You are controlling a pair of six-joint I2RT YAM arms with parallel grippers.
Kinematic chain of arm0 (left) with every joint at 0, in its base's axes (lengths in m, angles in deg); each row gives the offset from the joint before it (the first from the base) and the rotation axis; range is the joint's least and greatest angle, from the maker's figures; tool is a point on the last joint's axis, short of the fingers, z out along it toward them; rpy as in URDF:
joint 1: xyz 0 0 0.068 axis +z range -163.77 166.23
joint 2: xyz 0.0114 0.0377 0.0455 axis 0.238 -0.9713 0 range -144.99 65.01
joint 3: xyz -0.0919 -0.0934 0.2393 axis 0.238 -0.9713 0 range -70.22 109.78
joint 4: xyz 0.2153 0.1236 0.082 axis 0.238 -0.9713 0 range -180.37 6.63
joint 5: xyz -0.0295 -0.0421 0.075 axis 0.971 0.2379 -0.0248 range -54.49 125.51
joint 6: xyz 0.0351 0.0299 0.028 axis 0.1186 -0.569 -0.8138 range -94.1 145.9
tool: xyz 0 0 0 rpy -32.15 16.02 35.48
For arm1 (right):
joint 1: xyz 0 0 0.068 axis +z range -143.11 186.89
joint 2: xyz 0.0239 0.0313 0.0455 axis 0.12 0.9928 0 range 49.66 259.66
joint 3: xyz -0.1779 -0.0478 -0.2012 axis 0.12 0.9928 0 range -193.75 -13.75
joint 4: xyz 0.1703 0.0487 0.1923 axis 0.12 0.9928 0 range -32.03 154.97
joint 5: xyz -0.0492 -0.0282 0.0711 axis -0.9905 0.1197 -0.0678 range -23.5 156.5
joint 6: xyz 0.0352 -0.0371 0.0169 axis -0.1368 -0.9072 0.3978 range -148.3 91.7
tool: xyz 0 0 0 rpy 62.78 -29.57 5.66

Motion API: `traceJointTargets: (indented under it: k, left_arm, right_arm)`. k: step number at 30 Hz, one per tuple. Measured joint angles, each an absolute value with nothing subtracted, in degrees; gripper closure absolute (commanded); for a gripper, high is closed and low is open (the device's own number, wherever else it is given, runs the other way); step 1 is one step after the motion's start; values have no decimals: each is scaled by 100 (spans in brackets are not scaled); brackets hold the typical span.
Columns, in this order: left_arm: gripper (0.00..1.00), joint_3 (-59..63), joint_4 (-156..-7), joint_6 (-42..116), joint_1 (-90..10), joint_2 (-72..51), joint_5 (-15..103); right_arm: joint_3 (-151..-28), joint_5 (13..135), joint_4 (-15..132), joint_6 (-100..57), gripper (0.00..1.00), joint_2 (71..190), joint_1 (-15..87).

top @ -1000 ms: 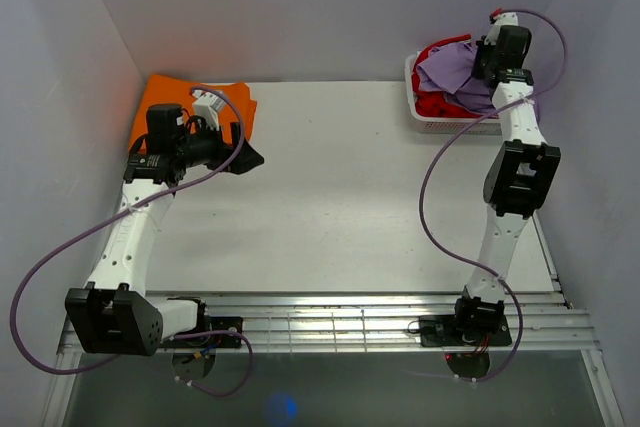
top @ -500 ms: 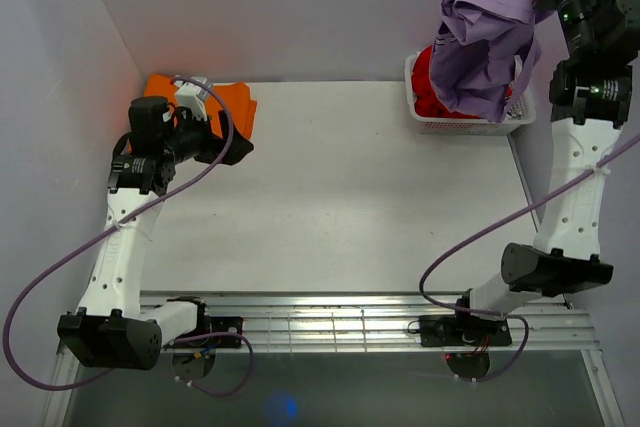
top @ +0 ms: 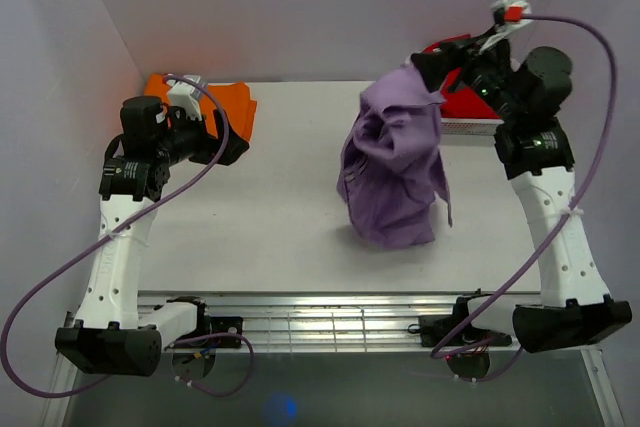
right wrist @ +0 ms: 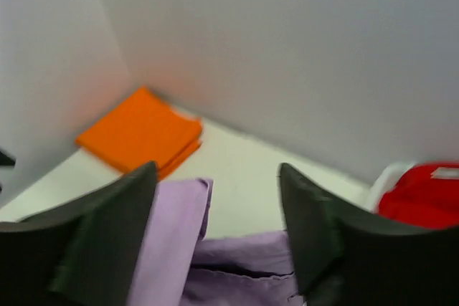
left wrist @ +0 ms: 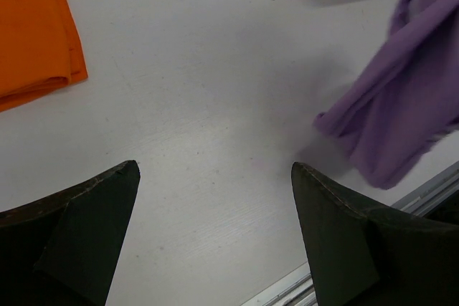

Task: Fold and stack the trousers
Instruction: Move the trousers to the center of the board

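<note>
R claw (top: 425,69) opening: trousers (top: 395,167) now out of basket, over mid-table

Top view: 1 s ago R claw was down in the basket (top: 465,128), shut on the lilac cloth; now it's swung out, up high & tilted; trousers hang bunched from just beneath it, lower end at or just above table (top: 280,217); red garment (top: 468,102) stays in basket behind claw; L claw (top: 228,144) spread wide, empty, beside orange garment (top: 235,97), well apart from trousers. L wrist view: trousers (left wrist: 401,105) ahead & right of L claw (left wrist: 215,170); nothing btwn its fingers. R wrist view: R claw (right wrist: 215,173) jaws parted, trousers (right wrist: 176,227) sagging below the gap; can't tell if a fold's still caught. Meaning: fetch step prob. done; spreading flat & folding not yet begun.
</note>
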State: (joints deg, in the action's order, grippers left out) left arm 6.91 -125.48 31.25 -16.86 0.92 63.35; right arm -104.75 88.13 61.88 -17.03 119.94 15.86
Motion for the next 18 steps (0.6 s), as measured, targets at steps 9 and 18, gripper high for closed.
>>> traceJointTargets:
  k: [9, 18]
  left_arm:
    - [2, 603, -12664, 2615, -1686, -66, 6724]
    - [4, 452, -12688, 1859, -1802, -1156, 7336]
  right_arm:
    - [-10790, 9053, 8756, -3266, 7, 14532, 1888]
    - [-9845, 9506, 10690, -5686, 6, 13771, 1899]
